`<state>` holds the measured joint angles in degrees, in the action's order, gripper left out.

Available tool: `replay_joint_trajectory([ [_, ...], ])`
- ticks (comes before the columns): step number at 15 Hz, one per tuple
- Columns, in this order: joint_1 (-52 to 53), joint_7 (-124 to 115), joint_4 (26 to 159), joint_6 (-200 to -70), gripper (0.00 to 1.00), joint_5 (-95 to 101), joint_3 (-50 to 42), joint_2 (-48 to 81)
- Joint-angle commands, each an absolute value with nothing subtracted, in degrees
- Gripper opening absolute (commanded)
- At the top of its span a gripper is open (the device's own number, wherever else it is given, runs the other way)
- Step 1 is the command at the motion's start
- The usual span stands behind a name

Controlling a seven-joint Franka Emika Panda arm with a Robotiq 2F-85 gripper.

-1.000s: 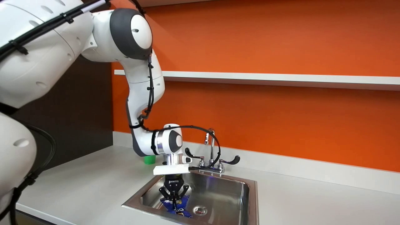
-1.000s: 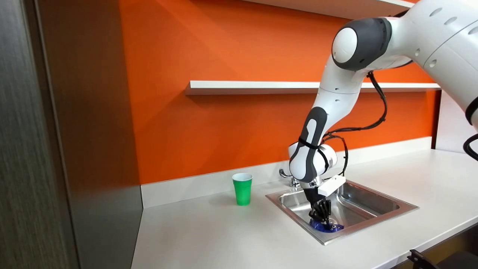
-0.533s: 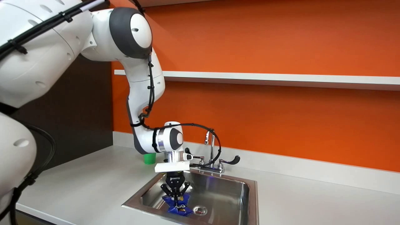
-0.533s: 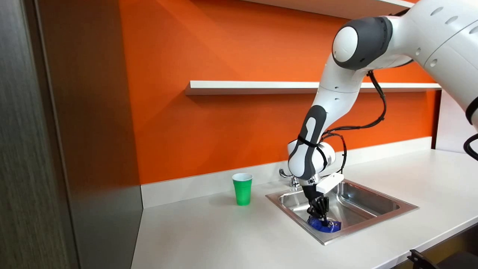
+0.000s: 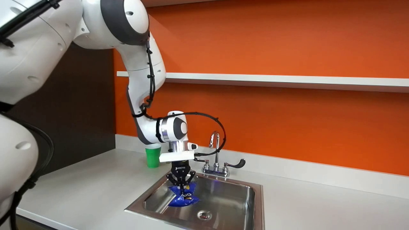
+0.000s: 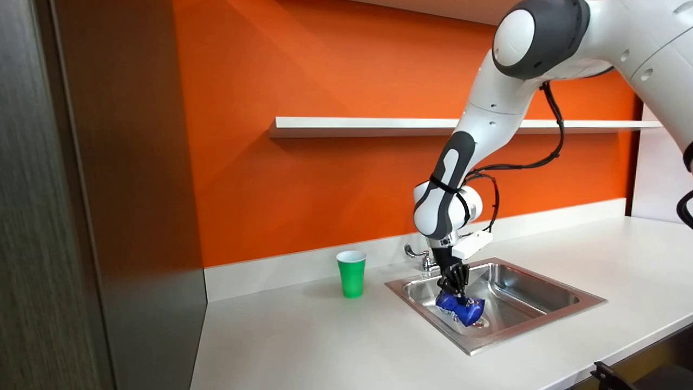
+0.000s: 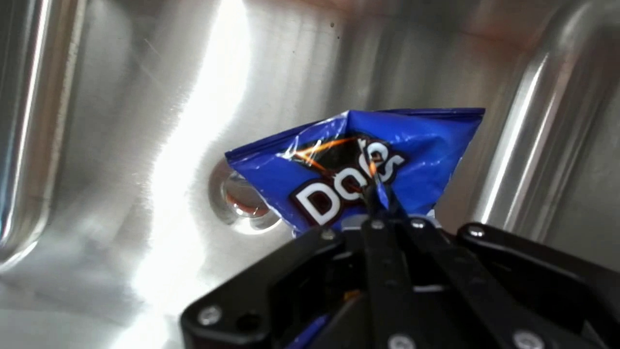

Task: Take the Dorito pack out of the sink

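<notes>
The Dorito pack [image 7: 341, 167] is a glossy, deep blue bag, crinkled and bent out of flat. In the wrist view its far end spreads wide like a fan, edged by a darker blue seal that runs to a sharp corner on either side. A crease peaks near the middle of that edge, and streaks of light shine along the folds. White lettering in a dark outline slants across the face: a "D" and an "o" read plainly, then the word crumples into a fold. Above it sits a dark patch crossed by thin orange lines.

The claw [image 5: 182, 192] points down, its fingers drawn together and clamped on the middle of the pack, so the bag flares out on both sides of the grip. In both exterior views the pack hangs from the claw within the outline of the steel sink [image 5: 259, 207]; whether any of it reaches above the rim I cannot tell. In the wrist view its left corner hides part of the drain [image 7: 244, 206].

A chrome faucet [image 5: 217, 161] stands at the back of the sink. A green cup [image 6: 352, 277], pale inside, stands upright on the light bench [image 6: 298, 341], well apart from the pack.
</notes>
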<state>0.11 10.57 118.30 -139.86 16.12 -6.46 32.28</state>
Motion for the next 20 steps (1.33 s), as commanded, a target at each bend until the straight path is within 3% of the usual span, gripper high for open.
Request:
replay_joint_trajectory([
  [1,1.7,7.6,121.1,-135.6,0.0,17.7,-6.1,25.6],
  [10,6.2,3.7,122.7,-124.4,0.0,21.1,-3.3,16.9],
  [20,11.6,3.4,120.6,-119.8,0.0,24.3,3.4,19.9],
])
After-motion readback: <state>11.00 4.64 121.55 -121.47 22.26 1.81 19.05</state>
